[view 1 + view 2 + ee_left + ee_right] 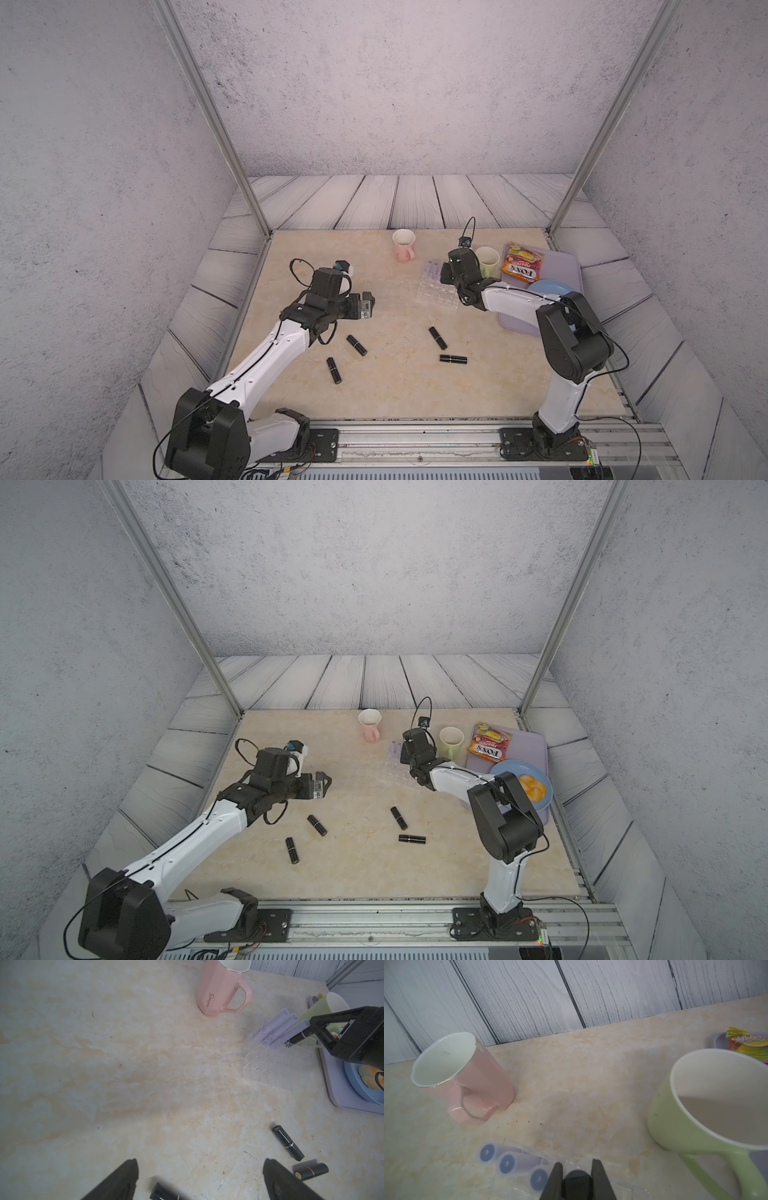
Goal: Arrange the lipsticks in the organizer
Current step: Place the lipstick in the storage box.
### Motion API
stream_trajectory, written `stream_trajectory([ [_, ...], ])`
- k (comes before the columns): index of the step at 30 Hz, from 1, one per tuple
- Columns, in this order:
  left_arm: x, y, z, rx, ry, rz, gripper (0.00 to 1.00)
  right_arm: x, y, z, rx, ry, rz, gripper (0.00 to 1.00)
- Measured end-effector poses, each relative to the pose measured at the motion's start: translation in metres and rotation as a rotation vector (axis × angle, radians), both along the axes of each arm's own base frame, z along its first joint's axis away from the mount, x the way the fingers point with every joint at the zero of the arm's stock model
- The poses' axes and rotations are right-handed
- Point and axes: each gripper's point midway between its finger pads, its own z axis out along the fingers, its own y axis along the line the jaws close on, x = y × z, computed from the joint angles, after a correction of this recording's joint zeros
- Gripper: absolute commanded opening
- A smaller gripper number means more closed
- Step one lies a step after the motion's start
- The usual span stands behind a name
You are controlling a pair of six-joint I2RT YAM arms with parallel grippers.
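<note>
Lipstick tubes here look light, rigid and glossy, so I judge them apt to slip or roll. A grip across the barrel near one end should leave the other end free to enter a cell.

The right hand is clamped on one black lipstick at the far cells of the clear organizer, right of centre in both top views. Whether its tip is already inside a cell I cannot tell. Three lilac lipsticks stand tilted just beside it. Four more black lipsticks lie flat at lower centre, well apart from the organizer. The left hand hangs spread wide and empty near them.

The desk is smooth, beige and marble-patterned. A pink mug stands at the back centre; a green mug and a lilac tray carrying a snack packet and a blue plate sit at upper right. Grey textured walls and pale plank panels enclose it.
</note>
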Motion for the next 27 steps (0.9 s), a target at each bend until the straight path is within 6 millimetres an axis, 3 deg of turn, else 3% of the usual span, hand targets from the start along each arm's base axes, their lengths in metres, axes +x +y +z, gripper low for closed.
stream_trajectory([
  [2,0.000,0.000,0.000,-0.002,0.001,-0.002,1.00,0.000,0.000,0.000,0.000,0.001,0.000,0.00],
  [3,0.000,-0.001,0.000,-0.003,0.001,-0.003,1.00,0.000,0.000,0.000,-0.001,0.002,0.000,0.05],
  [6,0.000,-0.001,0.000,-0.003,0.001,-0.003,1.00,-0.001,0.001,0.000,-0.008,0.011,0.004,0.34],
  [9,0.000,0.000,0.000,-0.004,0.002,0.001,1.00,-0.002,0.002,0.000,-0.020,0.023,0.010,0.48],
  [15,0.002,0.016,-0.002,0.023,0.030,0.091,0.99,-0.011,0.009,0.014,-0.054,0.050,0.039,0.59],
  [19,0.008,0.047,0.005,0.076,0.046,0.242,0.98,-0.024,0.024,0.054,-0.040,0.036,0.071,0.59],
  [21,0.010,0.072,0.012,0.105,0.049,0.339,0.98,-0.035,0.045,0.080,-0.026,0.009,0.122,0.59],
  [23,0.010,0.101,0.022,0.140,0.044,0.446,0.98,-0.059,0.083,0.100,-0.006,-0.010,0.231,0.59],
  [25,0.007,0.129,0.030,0.188,0.038,0.541,0.98,-0.091,0.131,0.106,0.020,0.004,0.388,0.59],
  [27,0.002,0.155,0.039,0.246,0.034,0.631,0.98,-0.129,0.178,0.096,0.036,0.057,0.557,0.59],
])
